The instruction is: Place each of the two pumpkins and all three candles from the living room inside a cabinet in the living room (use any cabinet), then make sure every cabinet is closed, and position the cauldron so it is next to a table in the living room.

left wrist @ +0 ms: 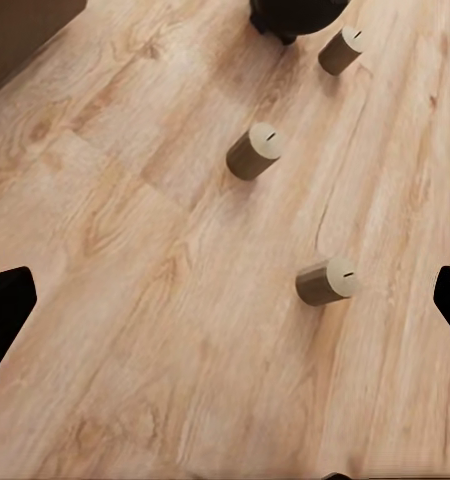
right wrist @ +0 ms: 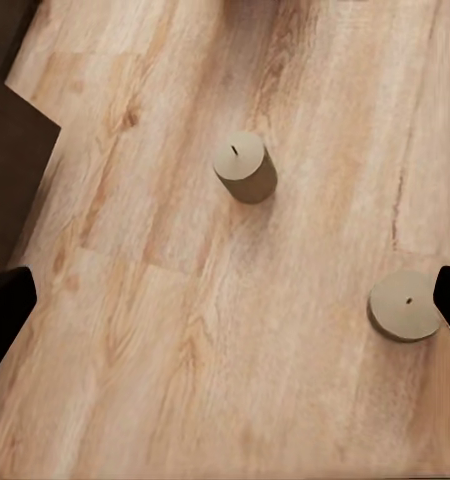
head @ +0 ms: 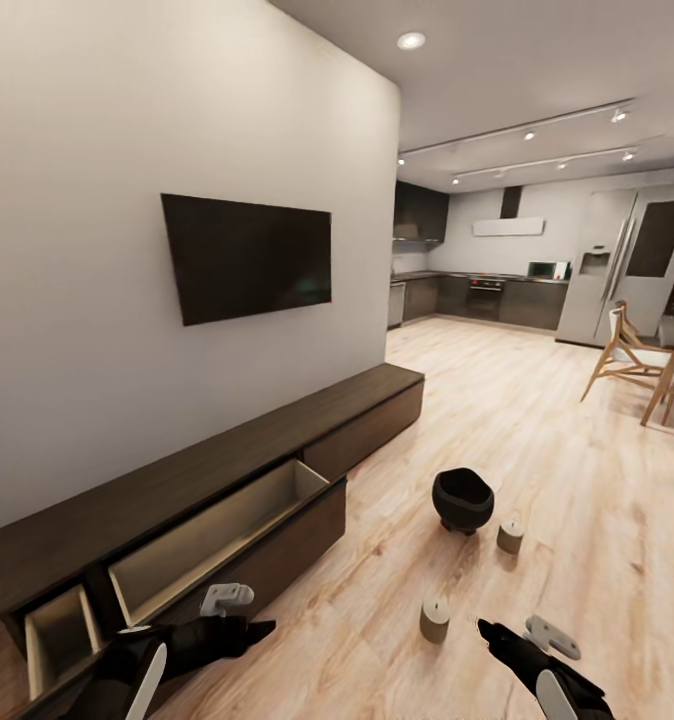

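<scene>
Your left gripper point(head: 239, 632) and right gripper point(head: 497, 640), both spread wide and empty, flank the near candle point(head: 435, 618). It stands upright on the floor point(head: 537, 440), slightly nearer your right gripper, off the open cabinet point(head: 227, 500) drawer's corner.

Both arms low and forward, left gripper point(head: 262, 630) and right gripper point(head: 485, 630) open-jawed
</scene>
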